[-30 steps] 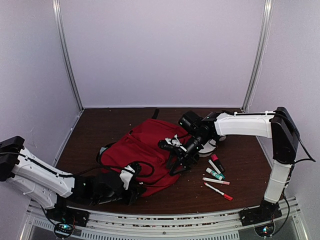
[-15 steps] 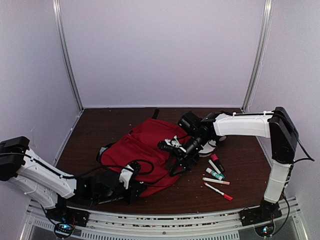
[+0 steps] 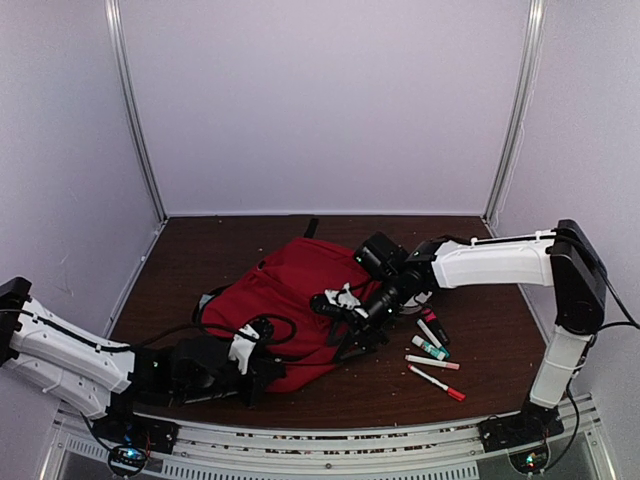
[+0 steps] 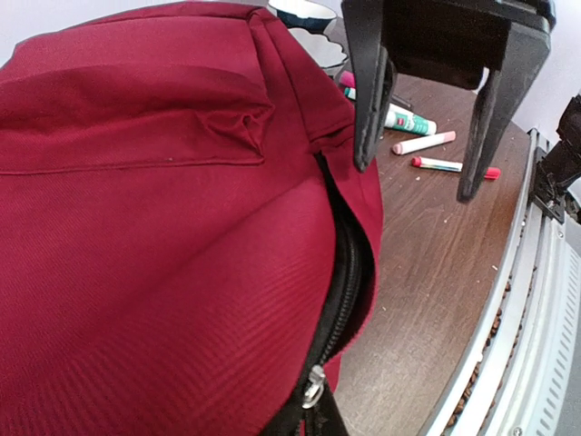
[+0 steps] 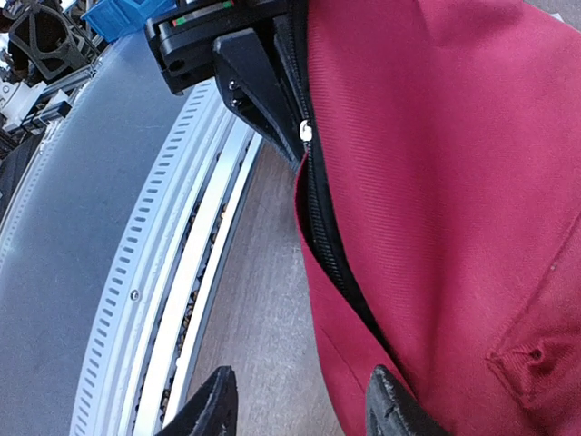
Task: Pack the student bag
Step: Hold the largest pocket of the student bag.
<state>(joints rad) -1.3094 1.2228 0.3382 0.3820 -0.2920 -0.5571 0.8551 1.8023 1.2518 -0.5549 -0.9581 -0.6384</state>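
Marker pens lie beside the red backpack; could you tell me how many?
5, all right of the red fabric backpack: a pink-and-black marker, a white marker, a green-banded marker, a pink-tipped marker, a red-capped marker; more may be hidden.

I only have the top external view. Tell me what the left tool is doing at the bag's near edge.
Observer: The right wrist view shows the left tool shut at the zipper pull of the student bag, apparently pinching it.
Operator: Give me the right tool's state.
Observer: In the left wrist view the right tool is open and empty, above the bag's zippered edge.
Operator: Place its fingers exactly.
Observer: Right wrist view: one of its fingers is over the table, the other over red fabric, with the bag's edge between them.
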